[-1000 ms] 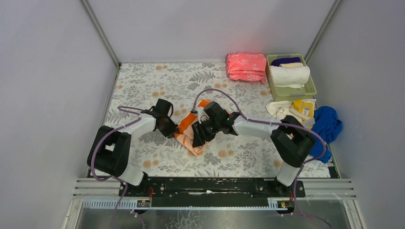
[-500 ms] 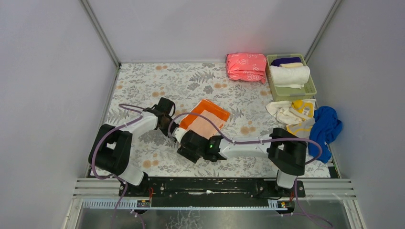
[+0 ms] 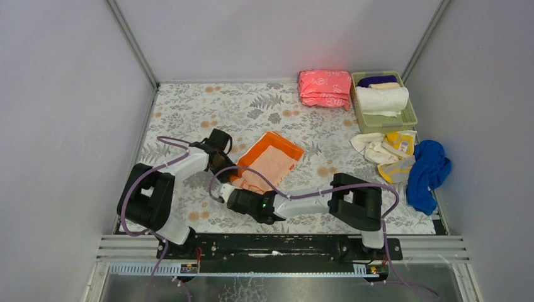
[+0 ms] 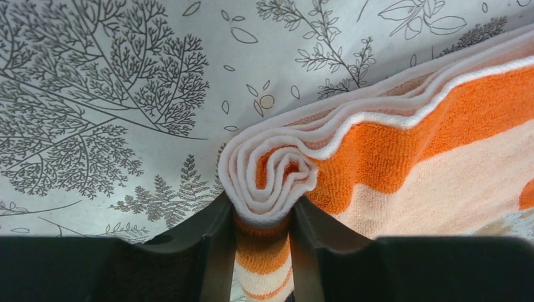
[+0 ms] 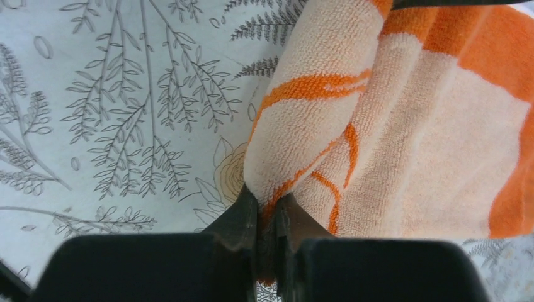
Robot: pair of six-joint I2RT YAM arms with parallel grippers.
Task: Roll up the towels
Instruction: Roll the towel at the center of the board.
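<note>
Left wrist view: the left tool (image 4: 261, 211) is clamped on a bunched corner of the orange towel (image 4: 403, 145). Several white-hemmed layers curl into a small scroll just above its two fingers. From that pinch the cloth runs off toward 2 o'clock, lying flat on the flower-printed worktop (image 4: 94, 94).

In the right wrist view, the right tool (image 5: 267, 211) is closed tight on a folded-over edge of the same towel. The fold stands up toward 12 o'clock and the rest spreads toward 3 o'clock.

From above, both tools sit at the towel's short end at about 7 o'clock of the cloth, the left at one corner and the right just beside the other. Gripping one edge at two points probably keeps it straight and lifted so it can be turned over as the first wrap. The roll looks barely begun.

Well apart at 3 o'clock of the worktop lie the cream towels (image 3: 371, 148), the yellow towel (image 3: 398, 154) and the blue towel (image 3: 429, 167), all unrolled. At 1 o'clock a green basket (image 3: 412, 116) holds a rolled white towel (image 3: 381, 99), beside the pink stack (image 3: 325, 88).
</note>
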